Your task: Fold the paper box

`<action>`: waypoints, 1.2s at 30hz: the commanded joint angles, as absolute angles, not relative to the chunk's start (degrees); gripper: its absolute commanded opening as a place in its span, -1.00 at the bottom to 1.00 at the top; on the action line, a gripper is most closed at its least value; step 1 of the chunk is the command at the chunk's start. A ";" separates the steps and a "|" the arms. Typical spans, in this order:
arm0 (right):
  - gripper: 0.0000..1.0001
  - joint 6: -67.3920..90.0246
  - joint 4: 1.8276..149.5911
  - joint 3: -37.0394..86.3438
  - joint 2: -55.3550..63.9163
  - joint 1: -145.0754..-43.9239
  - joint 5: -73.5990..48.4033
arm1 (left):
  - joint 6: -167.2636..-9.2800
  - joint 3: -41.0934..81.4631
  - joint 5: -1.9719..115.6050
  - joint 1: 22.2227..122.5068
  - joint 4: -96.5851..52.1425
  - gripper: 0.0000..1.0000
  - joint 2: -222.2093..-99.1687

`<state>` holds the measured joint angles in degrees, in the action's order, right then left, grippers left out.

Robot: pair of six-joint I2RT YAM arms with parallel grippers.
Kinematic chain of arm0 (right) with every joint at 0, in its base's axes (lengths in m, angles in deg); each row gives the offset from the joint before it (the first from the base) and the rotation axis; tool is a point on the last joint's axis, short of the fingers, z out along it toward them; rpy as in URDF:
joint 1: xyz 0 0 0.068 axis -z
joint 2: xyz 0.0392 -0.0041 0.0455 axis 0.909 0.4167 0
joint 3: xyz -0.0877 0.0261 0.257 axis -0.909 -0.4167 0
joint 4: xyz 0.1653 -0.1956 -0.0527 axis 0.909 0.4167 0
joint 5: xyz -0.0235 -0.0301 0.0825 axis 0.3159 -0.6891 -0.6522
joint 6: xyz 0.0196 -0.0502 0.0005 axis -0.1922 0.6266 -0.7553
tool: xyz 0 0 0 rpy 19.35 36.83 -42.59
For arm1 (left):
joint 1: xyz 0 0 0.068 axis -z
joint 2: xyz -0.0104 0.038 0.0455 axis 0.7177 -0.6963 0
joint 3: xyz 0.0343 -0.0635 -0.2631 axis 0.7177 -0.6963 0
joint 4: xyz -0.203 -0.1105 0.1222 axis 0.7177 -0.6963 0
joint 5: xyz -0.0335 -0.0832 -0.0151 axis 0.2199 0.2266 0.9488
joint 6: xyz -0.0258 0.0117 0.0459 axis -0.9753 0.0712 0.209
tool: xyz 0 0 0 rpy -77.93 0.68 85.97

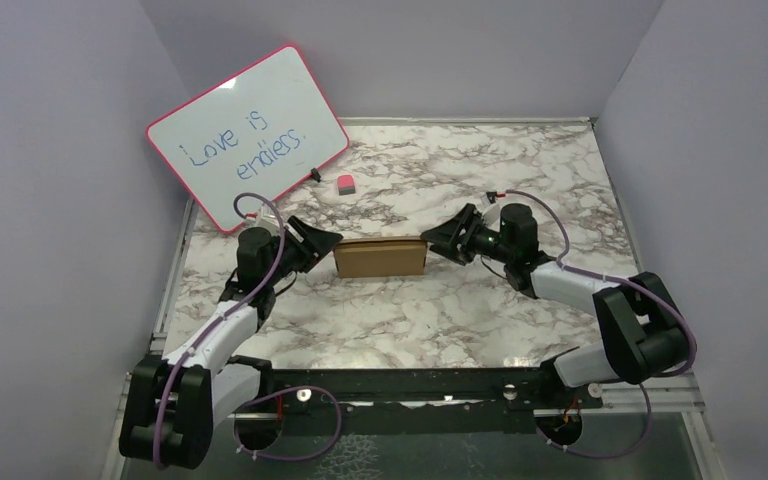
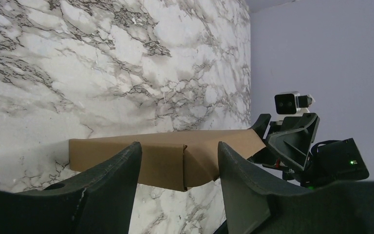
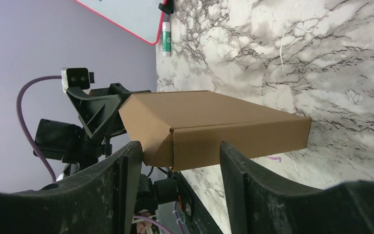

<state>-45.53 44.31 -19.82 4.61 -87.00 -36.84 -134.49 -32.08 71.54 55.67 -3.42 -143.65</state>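
The paper box (image 1: 380,257) is laid on the bench (image 1: 480,310), long axis left to right. Its short ends are faced by the left jaws and right jaws, equally near, both parted with nothing grasped.

Matt brown cardboard paper box (image 1: 380,257) on smooth marble-patterned table (image 1: 410,325).

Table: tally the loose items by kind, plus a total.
Paper box: 1
Whiteboard: 1
Pink eraser: 1
Marker: 1
Total: 4
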 commanded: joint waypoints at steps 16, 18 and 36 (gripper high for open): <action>-0.17 -43.68 35.81 -24.46 10.40 -86.57 -39.66 | -134.14 -35.37 75.52 55.38 2.30 0.03 -145.20; -0.20 -43.48 35.42 -24.44 11.06 -86.60 -40.05 | -134.15 -35.99 75.21 55.38 2.46 -0.02 -145.31; -0.44 -38.46 32.30 -26.26 17.47 -86.63 -38.33 | -132.61 -44.92 69.32 55.01 5.94 -0.68 -148.00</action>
<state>-45.20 24.05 -23.50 13.70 -86.26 -40.27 -137.14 -40.80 72.06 54.86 12.84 -145.20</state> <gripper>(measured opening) 0.340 0.353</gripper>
